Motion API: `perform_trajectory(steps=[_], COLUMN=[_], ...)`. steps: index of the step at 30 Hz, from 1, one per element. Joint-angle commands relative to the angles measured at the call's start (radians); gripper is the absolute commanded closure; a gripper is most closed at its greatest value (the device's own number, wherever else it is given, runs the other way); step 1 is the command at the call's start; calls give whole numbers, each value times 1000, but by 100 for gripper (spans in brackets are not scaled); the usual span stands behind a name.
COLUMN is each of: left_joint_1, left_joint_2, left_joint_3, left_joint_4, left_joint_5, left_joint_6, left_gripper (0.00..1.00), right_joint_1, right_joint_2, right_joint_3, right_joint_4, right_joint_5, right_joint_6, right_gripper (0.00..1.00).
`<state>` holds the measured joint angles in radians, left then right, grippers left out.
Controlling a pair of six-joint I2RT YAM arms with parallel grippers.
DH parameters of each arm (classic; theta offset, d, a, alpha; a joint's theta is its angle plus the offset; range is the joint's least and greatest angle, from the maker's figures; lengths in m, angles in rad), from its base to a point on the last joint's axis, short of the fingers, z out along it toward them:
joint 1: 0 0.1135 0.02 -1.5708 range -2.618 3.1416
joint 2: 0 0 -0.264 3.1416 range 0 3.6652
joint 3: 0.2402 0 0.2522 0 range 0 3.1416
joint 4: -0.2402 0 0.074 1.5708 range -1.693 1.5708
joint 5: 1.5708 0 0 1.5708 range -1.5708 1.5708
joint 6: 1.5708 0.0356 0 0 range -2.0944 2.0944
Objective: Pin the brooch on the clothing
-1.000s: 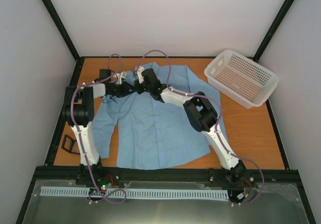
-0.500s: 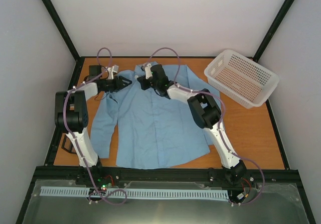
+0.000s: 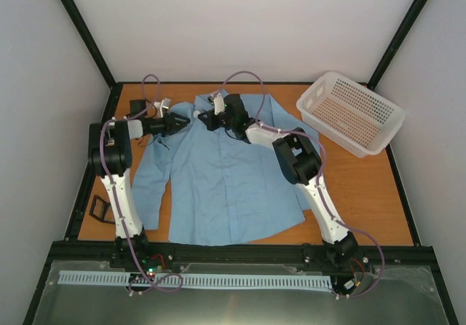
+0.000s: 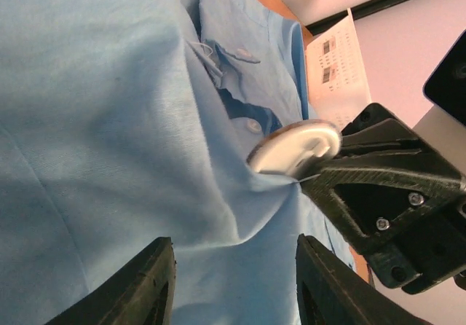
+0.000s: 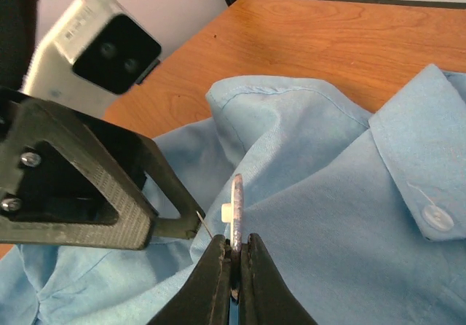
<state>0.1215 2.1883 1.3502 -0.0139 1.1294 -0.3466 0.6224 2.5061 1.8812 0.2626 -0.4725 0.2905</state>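
The brooch (image 5: pixel 236 208) shows edge-on near the shirt (image 5: pixel 349 194) collar, its lower rim hidden inside the right hand (image 5: pixel 234 248); from above it is a small whitish disc at the fingertips.

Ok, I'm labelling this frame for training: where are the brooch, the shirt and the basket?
brooch (image 4: pixel 293 149), left wrist view, middle of its whitish face.
shirt (image 3: pixel 226 186), top view, middle of its front panel.
basket (image 3: pixel 328 130), top view, near side wall.
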Motion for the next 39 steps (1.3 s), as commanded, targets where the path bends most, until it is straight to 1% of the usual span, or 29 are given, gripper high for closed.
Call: perform_trajectory(steps=[1,5,9,13,16,18,20,23,27,29,31,34,39], left_joint_1=[-1,0,-1,-2,-8,-9,-12,-15,-18,-22,-27,-30,-35], left_joint_2=[48,85,89,115,137,153,162,192,205,211,221,228,243], left_joint_3=[66,81,72,130,141,156,165,195,211,224,252,258,269], left_joint_4=[79,137,174,78,91,89,87,33,18,-2,-52,-59,-61], left_joint_5=[101,159,203,204,231,249,261,281,295,301,305,329,399], left_joint_6=[-38,-87,-54,37,25,17,20,57,76,97,131,143,154], left_gripper=[54,48,41,41,45,46,44,39,39,39,42,45,55], right_joint_1=[-13,-23,-39,-54,-65,-72,-77,-81,-92,-96,-99,-102,-105], right_joint_2=[30,39,63,89,96,106,116,124,150,159,171,193,216], right_joint_3=[-11,-13,17,39,30,35,53,79,100,104,118,151,184], right_joint_4=[68,79,79,101,133,155,153,137,166,175,185,183,189], right_joint_5=[-89,-115,-201,-273,-298,-321,-347,-382,-444,-477,-499,-538,-556], right_joint_6=[46,78,94,122,152,169,163,141,175,187,202,214,241], right_gripper=[97,97,97,97,97,97,97,97,97,97,97,97,97])
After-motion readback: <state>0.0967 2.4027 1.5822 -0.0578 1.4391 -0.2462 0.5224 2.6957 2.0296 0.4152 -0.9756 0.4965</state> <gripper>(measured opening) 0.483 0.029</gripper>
